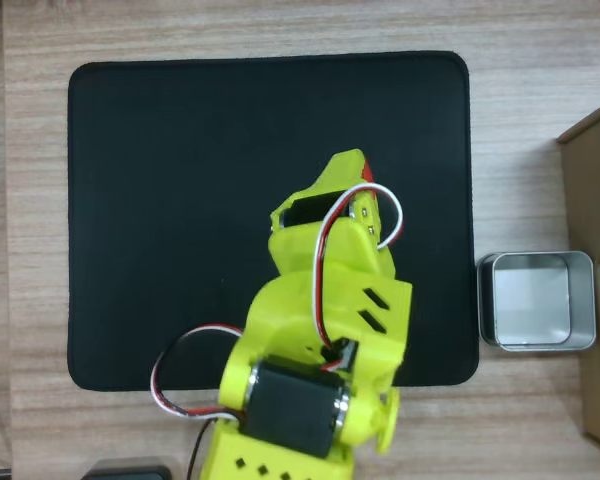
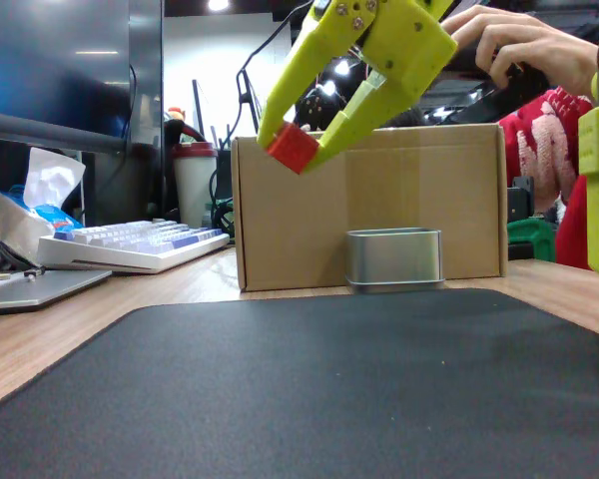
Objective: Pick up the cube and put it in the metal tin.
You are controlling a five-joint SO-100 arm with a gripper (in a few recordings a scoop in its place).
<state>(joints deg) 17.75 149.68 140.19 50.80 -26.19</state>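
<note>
We have the cube (image 2: 293,147) pinched between the two yellow fingertips of the gripper (image 2: 296,148), lifted well clear of the black mat (image 2: 309,389); from above only a sliver of its red (image 1: 367,169) peeks past the arm's wrist. The jaws are narrowed onto it, and in the fixed view the cube sits at the very ends of the fingers, tilted a little, so our hold looks thin and we should carry it smoothly rather than swing it. The tin (image 1: 537,300) stands open on the wooden table (image 1: 280,30) just off the mat's right edge in the overhead view, well apart from the cube, with the cardboard box (image 2: 369,205) close behind it in the fixed view. We judge the step in hand to be the carry: we should keep the present height until the cube is over the tin's pale bottom, not its rim (image 2: 393,235), then lower before parting the fingers, since a drop from this height could bounce out. The box's nearness is the thing to watch as we go.
</note>
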